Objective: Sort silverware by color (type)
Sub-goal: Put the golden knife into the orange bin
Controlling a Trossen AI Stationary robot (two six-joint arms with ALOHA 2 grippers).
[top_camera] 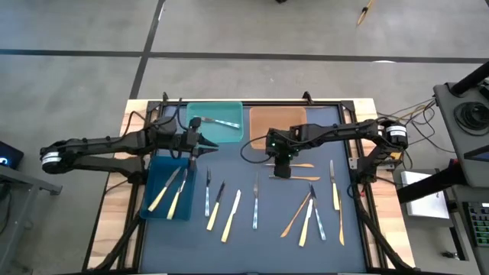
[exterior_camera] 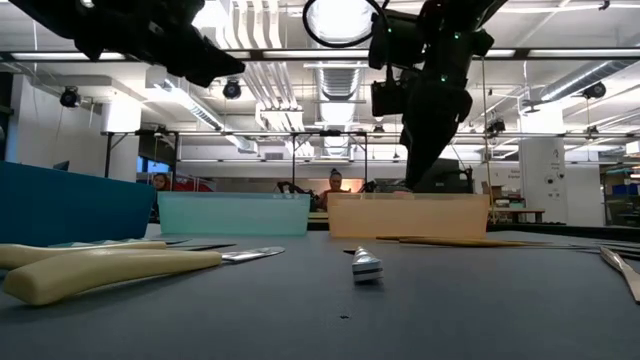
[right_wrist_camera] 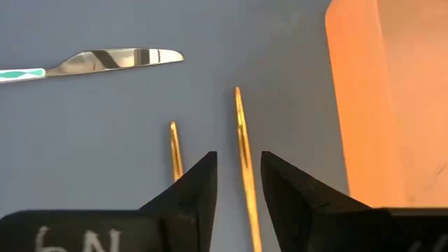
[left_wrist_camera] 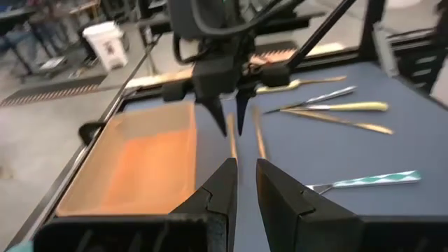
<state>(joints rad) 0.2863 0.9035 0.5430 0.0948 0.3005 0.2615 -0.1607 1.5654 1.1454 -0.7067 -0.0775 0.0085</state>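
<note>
Your right end effector (right_wrist_camera: pixel 238 183) hangs narrowly parted, holding nothing, straddling 1 orange-tan utensil (right_wrist_camera: pixel 243 147) lying just beside the orange bin (right_wrist_camera: pixel 392 98), where that color belongs.

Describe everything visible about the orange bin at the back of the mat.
The orange bin is a rectangular, translucent, plastic-looking tub with low upright walls and an open top. It stands flat at the back edge of the dark mat, right beside the teal bin. Its inside looks empty from above and from the wrist views. The right claw hangs just in front of it, over a gold piece on the mat, not touching the bin.
</note>
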